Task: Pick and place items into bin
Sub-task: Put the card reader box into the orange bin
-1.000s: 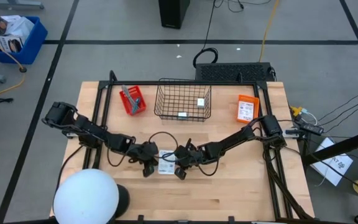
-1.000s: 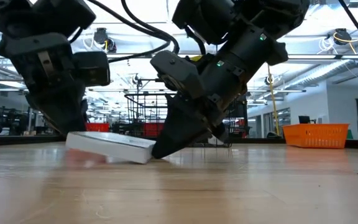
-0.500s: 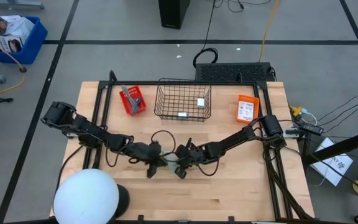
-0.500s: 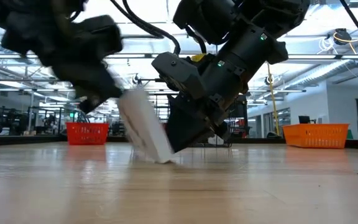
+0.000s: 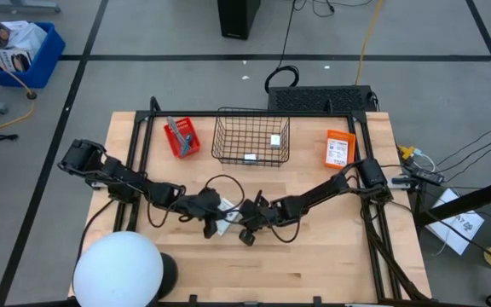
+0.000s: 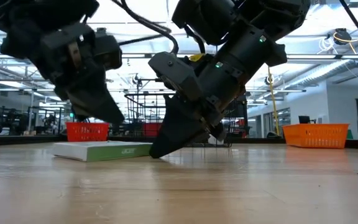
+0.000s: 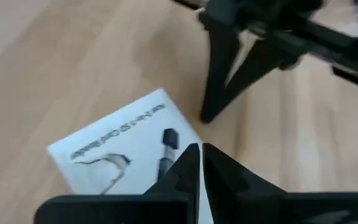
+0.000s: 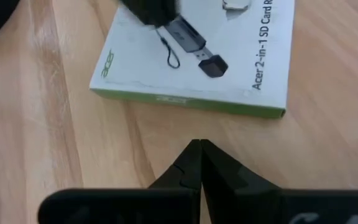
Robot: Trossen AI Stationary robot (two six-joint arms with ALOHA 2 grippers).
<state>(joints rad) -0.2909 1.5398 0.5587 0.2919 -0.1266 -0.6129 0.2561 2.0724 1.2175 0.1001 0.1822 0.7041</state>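
Observation:
A flat white printed packet lies flat on the wood between my two grippers. Its green-edged side faces my right gripper. My left gripper is shut and hovers just above the packet, with a gap showing under it in the low view. My right gripper is shut, slanting down to the table beside the packet's right edge, a small gap apart. Whether its tips touch the wood I cannot tell.
A black wire basket stands at the far middle with two small white items inside. A small red bin with a grey tool is to its left, an orange bin to its right. A white dome sits at the near left edge.
The packet's left end rose with my left gripper until the packet stood steeply on its right edge against my right gripper. It has since dropped back and lies flat. My left gripper swung right and up, then came back left above it. My right gripper kept still.

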